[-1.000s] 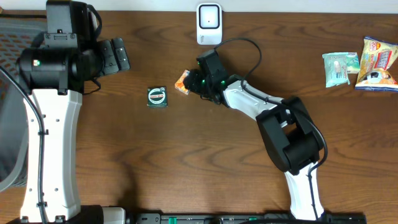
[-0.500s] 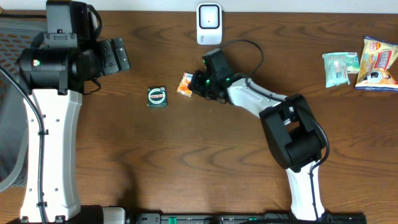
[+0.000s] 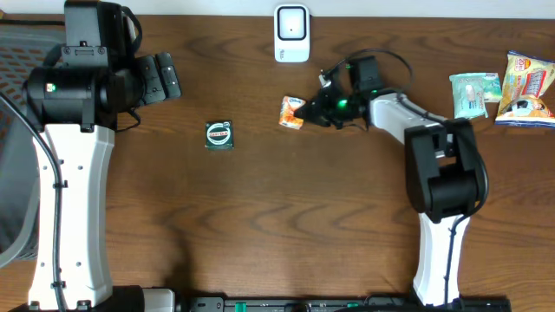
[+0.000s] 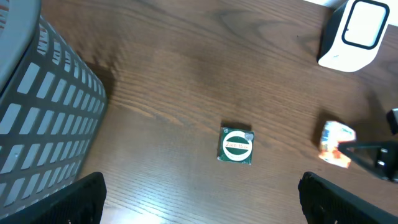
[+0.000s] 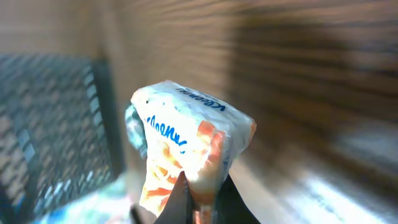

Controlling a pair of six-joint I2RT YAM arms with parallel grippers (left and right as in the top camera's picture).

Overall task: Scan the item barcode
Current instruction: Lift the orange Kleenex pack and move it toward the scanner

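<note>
Dark wooden tabletop [image 3: 260, 217] with a white scanner [image 3: 291, 33] at its far edge; just in front of the scanner the right gripper [image 3: 305, 111] pinches an orange-and-white snack packet [image 3: 290, 113] by one end. Left of the scanner, the left gripper [image 3: 167, 76] hangs with its jaws spread wide

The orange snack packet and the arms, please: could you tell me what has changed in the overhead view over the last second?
The right gripper closed on the orange snack packet and drew it to the right, so it is now in line with the scanner. The left gripper, open, the green packet and the scanner stayed where they were.
</note>
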